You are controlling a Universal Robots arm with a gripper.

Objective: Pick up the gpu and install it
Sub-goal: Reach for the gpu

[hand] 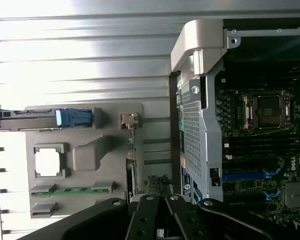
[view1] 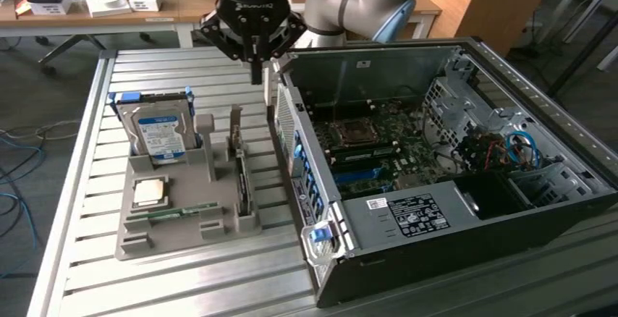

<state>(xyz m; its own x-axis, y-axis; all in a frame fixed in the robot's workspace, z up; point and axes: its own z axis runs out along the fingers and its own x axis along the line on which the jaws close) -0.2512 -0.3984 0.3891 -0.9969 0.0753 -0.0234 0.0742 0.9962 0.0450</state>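
Overhead, fingers [view1: 257, 71] pressed together, empty — slatted metal table [view1: 164, 281], cluttered desk [view1: 184, 7] behind.

On the bench [view1: 193, 281], a holder [view1: 188, 179] sits to the exterior view's left of the computer case [view1: 406, 259]. In the holder: hard drive [view1: 159, 134] upright at the far end, processor chip [view1: 152, 192] flat in the middle, memory stick [view1: 172, 214] nearer front, gpu [view1: 242, 183] on edge along the case side.
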